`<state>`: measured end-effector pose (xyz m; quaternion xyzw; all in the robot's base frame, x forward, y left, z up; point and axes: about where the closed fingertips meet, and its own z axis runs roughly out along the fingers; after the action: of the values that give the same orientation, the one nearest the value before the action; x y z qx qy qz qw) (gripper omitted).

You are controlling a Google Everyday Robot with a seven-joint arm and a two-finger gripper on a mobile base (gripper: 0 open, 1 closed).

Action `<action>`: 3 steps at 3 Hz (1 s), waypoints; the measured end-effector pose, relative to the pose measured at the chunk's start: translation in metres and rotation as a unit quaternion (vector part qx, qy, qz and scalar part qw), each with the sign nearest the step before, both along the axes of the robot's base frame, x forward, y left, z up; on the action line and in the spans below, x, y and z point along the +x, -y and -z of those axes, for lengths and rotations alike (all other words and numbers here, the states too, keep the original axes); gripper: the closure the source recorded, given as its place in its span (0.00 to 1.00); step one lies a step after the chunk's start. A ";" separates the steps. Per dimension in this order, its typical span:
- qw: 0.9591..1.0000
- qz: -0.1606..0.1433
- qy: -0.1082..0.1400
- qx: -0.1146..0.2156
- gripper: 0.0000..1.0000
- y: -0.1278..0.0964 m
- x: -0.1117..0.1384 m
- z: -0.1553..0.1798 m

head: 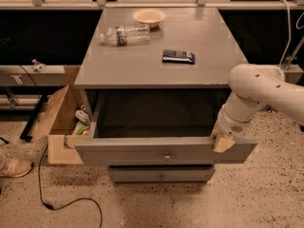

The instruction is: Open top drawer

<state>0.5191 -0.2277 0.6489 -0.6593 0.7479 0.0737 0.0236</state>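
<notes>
1. Writing: water bottle point(124, 34) lies on its side on the grey surface point(209, 37), upper centre of frame; blue label band, text not readable; dark flat packet point(178, 56) to its lower right, print not readable; pale bowl point(149, 16) near the far edge, just behind the bottle.
2. Top drawer point(123, 153) sits mid-frame, pulled well out from the cabinet; deep box is dark inside; small round knob point(166, 156) at mid-front; narrower drawer point(142, 174) below it, barely out.
3. Pincer point(223, 140) right of centre, at the right end of the drawer's front panel by its top edge; apart or together: cannot tell; white arm point(259, 87) enters from the right frame edge and hides the drawer's right side.
4. Left of frame: tan open box point(52, 122) on the floor, just beside the drawer's left corner, small items inside; shoe point(12, 166) at the lower left edge; black cable point(66, 203) loops across the floor.
5. Speckled floor point(266, 198) lies bare in front of the drawer and at lower right; left side is crowded by box and cable.
</notes>
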 end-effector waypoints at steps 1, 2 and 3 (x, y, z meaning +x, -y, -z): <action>1.000 0.000 0.000 0.000 0.42 0.000 0.000 0.000; 1.000 0.000 0.000 0.000 0.19 0.000 0.000 0.000; 1.000 -0.009 -0.013 -0.007 0.00 0.000 -0.008 0.007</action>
<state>0.5112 -0.2278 0.6415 -0.6648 0.7430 0.0774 0.0084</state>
